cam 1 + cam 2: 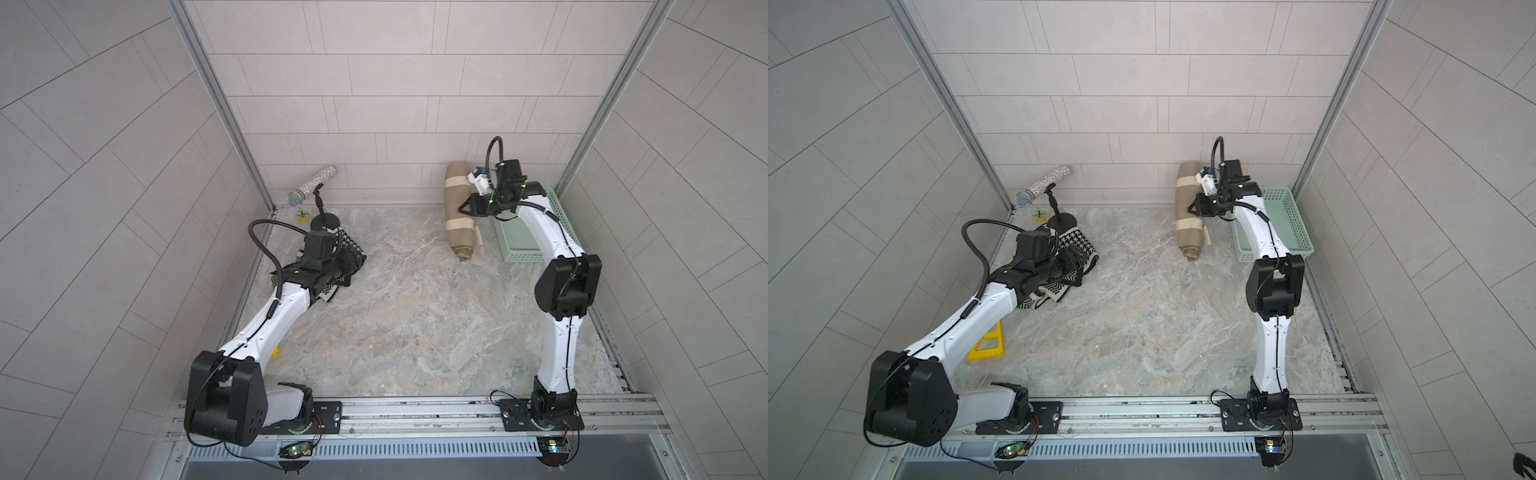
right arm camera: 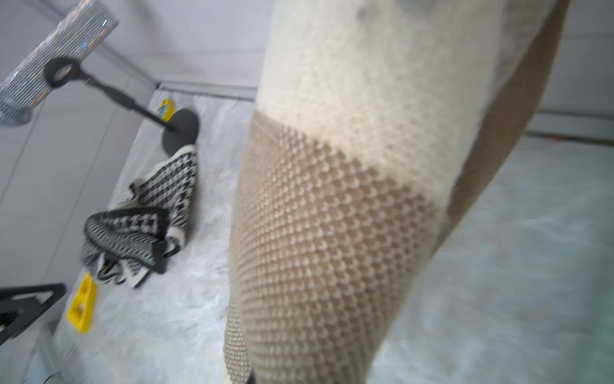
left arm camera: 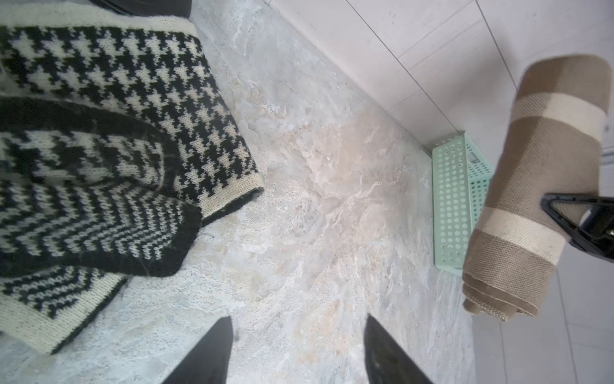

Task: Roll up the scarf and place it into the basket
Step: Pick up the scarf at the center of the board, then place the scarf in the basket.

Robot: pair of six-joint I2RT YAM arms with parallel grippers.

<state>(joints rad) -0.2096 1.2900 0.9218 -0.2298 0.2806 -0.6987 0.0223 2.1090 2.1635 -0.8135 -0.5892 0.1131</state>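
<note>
Hanging from the right gripper, the scarf is already a tan roll with two cream bands, raised near the back wall and just beside the basket. The jaws are pressed in on the roll between those two bands, pinching it from the basket's side; the left wrist view shows one black finger biting into the knit. The roll is loose at its near end, where the layers fan out a little.

What the coming move turns on is the sideways gap. The basket lies to the robot's right of the roll, close by but not under it, so the carry looks like a short shift to the right and then a lowering. In both top views the roll's long axis runs from the back wall toward the front, tilted with the far end higher, and that line sits roughly along the basket's long side — so I judge little or no turning is needed to fit it in. Whether the low end is clear of the table I cannot say for sure; from the left wrist it seems to hang free.

The right arm is plainly the nearer one — its forearm crosses over the basket. The left gripper is well apart on the far side of the table, fingers spread and holding nothing, hovering beside a black-and-white houndstooth scarf that plays no part here.
</note>
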